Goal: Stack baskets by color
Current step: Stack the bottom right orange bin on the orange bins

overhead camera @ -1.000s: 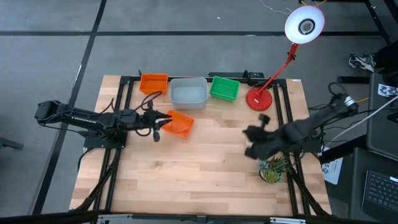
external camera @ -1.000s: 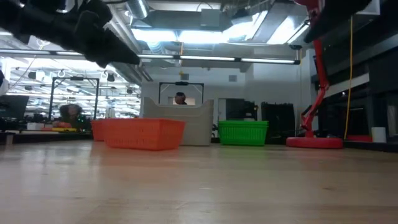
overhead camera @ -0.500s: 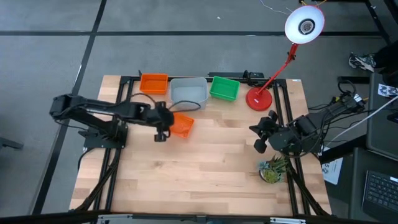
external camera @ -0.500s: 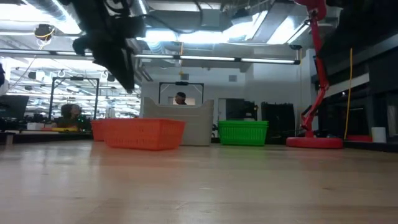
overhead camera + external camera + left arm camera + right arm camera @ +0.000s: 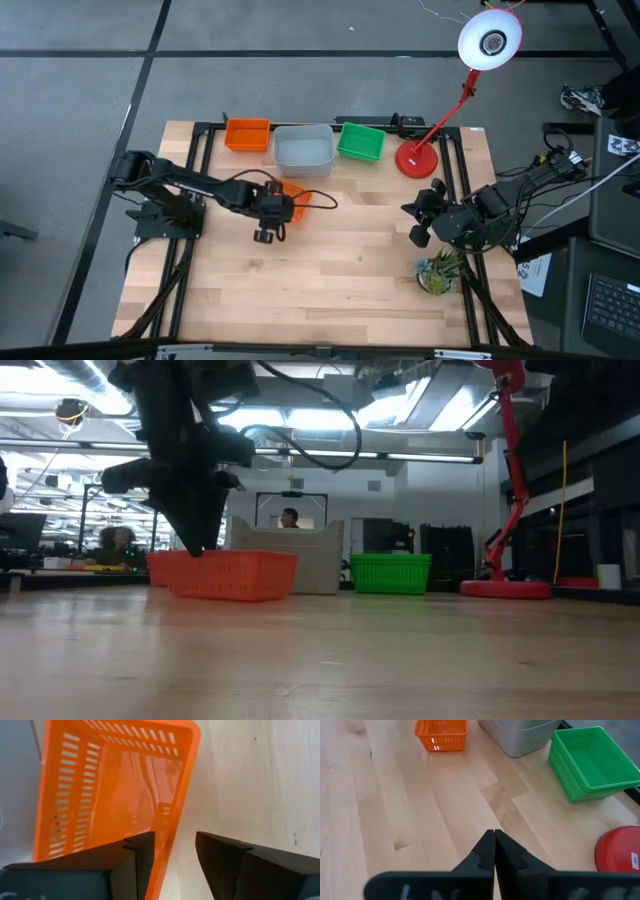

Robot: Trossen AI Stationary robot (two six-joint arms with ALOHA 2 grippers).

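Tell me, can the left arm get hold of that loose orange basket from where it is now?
Probably yes. The left gripper is open and hangs right over the orange basket, with the near wall lined up between its fingers, and nothing lies between them.

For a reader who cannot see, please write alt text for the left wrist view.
The left claw hangs open over a light wooden table, its two dark fingers straddling the wall of an orange mesh-sided basket at one corner. The basket looks empty and fills most of the picture beyond the claw.
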